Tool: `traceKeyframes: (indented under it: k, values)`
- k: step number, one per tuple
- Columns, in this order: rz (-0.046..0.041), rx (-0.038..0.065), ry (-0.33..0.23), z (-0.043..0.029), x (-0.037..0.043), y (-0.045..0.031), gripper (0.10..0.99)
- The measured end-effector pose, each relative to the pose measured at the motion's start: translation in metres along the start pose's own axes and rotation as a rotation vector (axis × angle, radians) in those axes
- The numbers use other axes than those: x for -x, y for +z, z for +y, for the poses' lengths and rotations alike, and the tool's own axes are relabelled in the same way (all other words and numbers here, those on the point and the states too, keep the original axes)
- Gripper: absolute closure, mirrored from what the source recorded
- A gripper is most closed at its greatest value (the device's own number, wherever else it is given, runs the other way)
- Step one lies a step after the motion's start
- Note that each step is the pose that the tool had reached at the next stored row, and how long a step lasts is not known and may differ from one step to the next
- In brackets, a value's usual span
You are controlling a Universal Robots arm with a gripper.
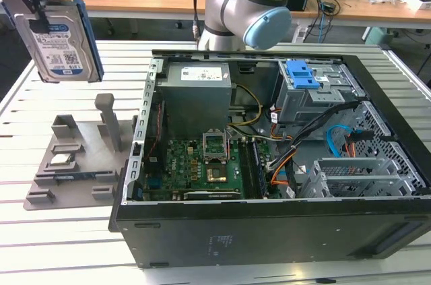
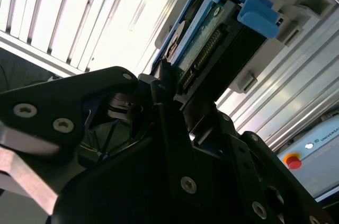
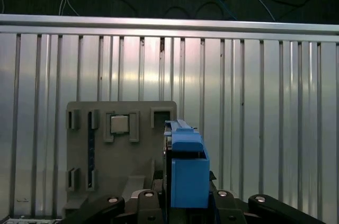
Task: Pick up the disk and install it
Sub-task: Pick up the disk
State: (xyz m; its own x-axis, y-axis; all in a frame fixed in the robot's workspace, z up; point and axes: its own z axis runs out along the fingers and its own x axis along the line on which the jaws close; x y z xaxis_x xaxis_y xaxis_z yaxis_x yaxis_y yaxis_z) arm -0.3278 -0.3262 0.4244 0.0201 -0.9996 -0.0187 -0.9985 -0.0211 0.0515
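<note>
Exterior view, from its left to its right: the disk point(image 1: 59, 42), pinched at its upper end by the end effector point(image 1: 34, 5), hangs upright in the air above a grey holder point(image 1: 74, 164) bearing a small silver chip point(image 1: 62, 159). Next on the slatted tabletop point(image 1: 40, 244) is the open computer case point(image 1: 269, 231), then its blue-latched drive cage point(image 1: 303, 75).

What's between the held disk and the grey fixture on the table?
Nothing: in the exterior view the disk hangs clear above the grey fixture, with only bare slatted table behind the gap.
</note>
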Motion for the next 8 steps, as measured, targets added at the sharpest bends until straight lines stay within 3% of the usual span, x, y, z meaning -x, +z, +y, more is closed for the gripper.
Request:
traceKeyframes:
  k: [8]
  values:
    - [-0.0001, 0.002, 0.000, -0.0006, 0.0022, -0.0153, 0.725]
